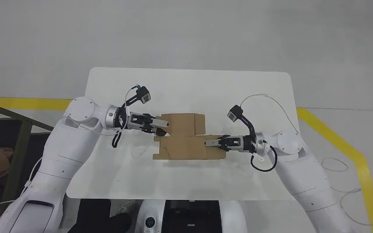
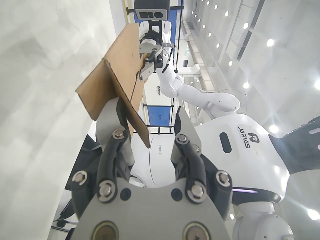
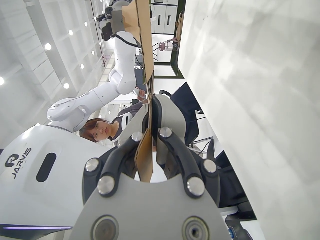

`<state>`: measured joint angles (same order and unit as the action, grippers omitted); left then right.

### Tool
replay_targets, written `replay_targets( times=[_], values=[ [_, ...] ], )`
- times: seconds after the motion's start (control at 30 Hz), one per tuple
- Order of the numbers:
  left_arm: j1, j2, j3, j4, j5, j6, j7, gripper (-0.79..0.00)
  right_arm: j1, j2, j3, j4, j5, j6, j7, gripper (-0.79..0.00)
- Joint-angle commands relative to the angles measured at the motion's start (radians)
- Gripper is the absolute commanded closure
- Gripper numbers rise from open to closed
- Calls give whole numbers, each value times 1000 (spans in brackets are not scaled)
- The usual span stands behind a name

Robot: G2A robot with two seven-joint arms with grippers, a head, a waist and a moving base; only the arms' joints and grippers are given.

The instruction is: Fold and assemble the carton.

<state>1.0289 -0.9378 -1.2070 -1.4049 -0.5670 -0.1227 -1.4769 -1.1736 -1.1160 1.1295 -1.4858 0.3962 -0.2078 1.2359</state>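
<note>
You are holding the carton [image 1: 180,137] off the tabletop [image 1: 116,93], over its middle, with the right pincer [image 1: 212,141] clamped on one edge and the left pincer [image 1: 164,129] gaping apart around the other end, so the carton is risking sagging or twisting loose.

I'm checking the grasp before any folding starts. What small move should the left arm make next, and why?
Probably close the left gripper on the carton. Its fingers stand open with a flap edge between them, lying close by one finger, while the right gripper is shut on the opposite edge. Clamping would give both arms a hold before any fold.
</note>
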Motion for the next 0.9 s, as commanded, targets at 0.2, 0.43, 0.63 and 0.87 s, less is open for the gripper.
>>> replay_targets(
  times=[0.2,0.43,0.63,0.87],
  values=[
    [2,2,5,3,8,17,-8,-299,-4,5,3,-8,-6,2,-3,0],
    [1,4,9,14,19,26,-3,-320,-12,10,9,-21,-7,5,-7,0],
    [2,5,10,21,27,38,2,-265,-17,15,12,-36,-12,10,-10,0],
    [6,9,3,27,28,48,12,-197,-15,17,6,-44,-16,15,-12,0]
  ],
)
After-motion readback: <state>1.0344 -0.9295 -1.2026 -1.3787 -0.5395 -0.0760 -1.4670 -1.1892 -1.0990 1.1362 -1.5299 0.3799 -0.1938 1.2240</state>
